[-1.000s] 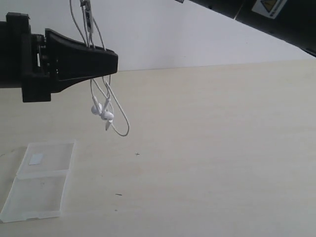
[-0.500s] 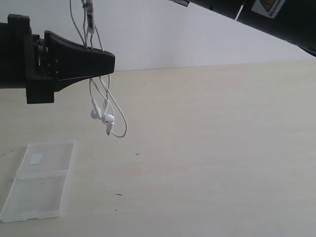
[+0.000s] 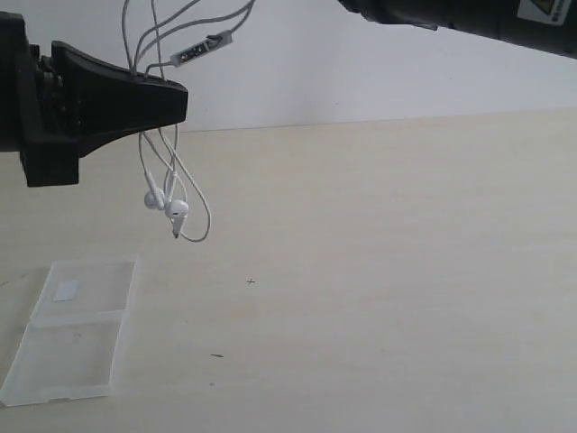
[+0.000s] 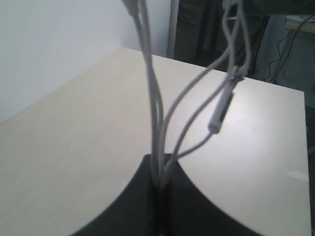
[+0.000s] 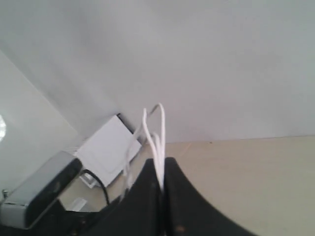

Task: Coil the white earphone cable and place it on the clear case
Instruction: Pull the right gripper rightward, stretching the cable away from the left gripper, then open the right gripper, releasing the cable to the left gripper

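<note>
The left gripper [image 3: 178, 97] is clamped on the white earphone cable [image 3: 178, 207]: the earbuds hang just below it and the remote [image 3: 200, 51] is above. The right gripper [image 5: 161, 171] pinches other strands. The clear case [image 3: 77, 347] lies flat, well below the left gripper

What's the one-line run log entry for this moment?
left claw: shut on white earphone cable | right claw: shut on same cable | earbuds: dangling above table | clear case: open, empty
</note>
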